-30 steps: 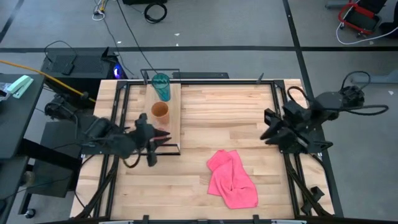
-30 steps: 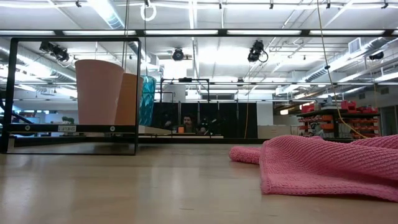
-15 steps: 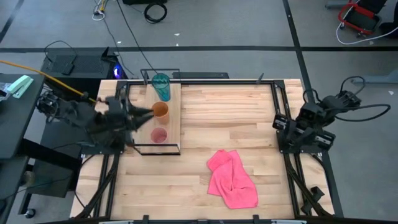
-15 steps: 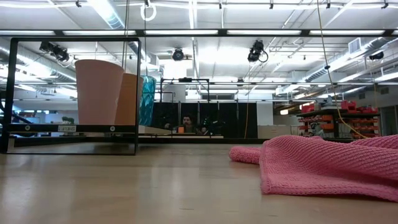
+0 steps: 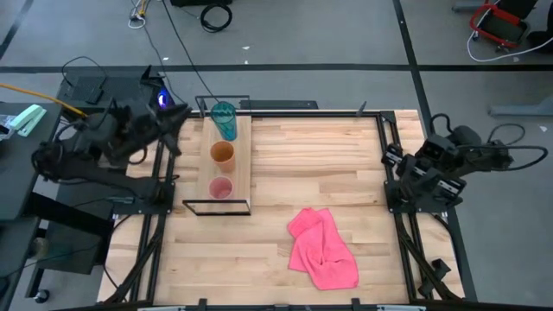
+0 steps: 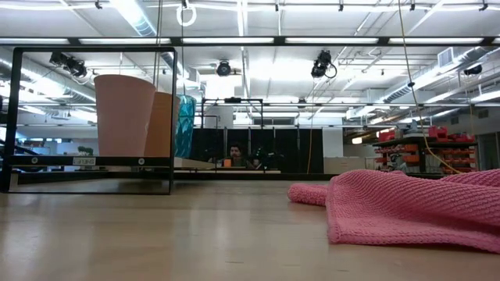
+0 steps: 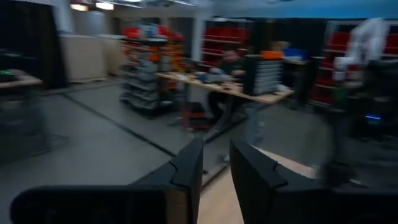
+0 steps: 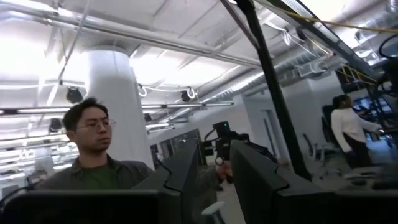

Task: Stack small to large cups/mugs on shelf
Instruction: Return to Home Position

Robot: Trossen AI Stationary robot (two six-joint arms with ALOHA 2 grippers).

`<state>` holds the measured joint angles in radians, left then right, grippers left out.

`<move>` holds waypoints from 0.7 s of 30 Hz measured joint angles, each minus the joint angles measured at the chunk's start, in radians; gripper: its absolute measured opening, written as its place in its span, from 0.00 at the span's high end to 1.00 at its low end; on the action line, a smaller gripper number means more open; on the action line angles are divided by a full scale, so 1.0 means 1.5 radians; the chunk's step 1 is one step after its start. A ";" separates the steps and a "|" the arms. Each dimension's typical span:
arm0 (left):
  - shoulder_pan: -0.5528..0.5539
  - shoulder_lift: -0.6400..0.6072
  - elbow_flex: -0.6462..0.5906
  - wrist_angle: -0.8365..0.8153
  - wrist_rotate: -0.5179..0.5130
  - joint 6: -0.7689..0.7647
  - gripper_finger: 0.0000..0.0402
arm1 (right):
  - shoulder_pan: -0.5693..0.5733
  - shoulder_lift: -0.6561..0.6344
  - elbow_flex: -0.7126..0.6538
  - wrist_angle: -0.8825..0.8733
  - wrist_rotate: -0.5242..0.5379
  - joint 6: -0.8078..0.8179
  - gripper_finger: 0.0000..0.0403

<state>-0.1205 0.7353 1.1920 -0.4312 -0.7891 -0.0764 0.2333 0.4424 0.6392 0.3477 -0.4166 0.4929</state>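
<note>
— How are the arms made up?
— The left arm and the right arm are both built of black, blocky segments linked by rounded joints.
— Are any cables seen?
— A thin black cable is looped off the right arm.
— And the grippers?
— The left gripper and the right gripper are finished in the same matte dark tone, with flat, angular faces.

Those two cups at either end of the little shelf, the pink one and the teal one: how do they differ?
The pink cup is opaque; the teal tumbler is see-through. The pink cup stands at the shelf's near end, the teal tumbler at its far end, with the orange cup between. The teal tumbler looks taller than the pink cup. Both stand upright, mouths up.
</note>
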 joint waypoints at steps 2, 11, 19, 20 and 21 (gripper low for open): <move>0.045 0.000 -0.004 -0.001 0.010 0.012 0.79 | -0.042 0.001 0.000 -0.003 -0.027 0.007 0.74; 0.285 0.002 -0.063 0.054 0.083 0.079 0.79 | -0.253 0.001 -0.001 -0.004 -0.141 0.022 0.74; 0.498 0.003 -0.106 0.091 0.083 0.081 0.78 | -0.422 0.001 -0.001 -0.007 -0.184 0.001 0.74; 0.519 0.002 -0.106 0.092 0.083 0.083 0.78 | -0.441 0.001 -0.001 -0.007 -0.194 -0.002 0.74; 0.538 0.001 -0.106 0.096 0.084 0.086 0.79 | -0.460 0.001 -0.001 -0.007 -0.201 -0.005 0.74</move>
<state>0.6869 0.7369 1.0332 -0.2878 -0.6637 0.0530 -0.4572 0.4438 0.6384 0.3379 -0.7174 0.4856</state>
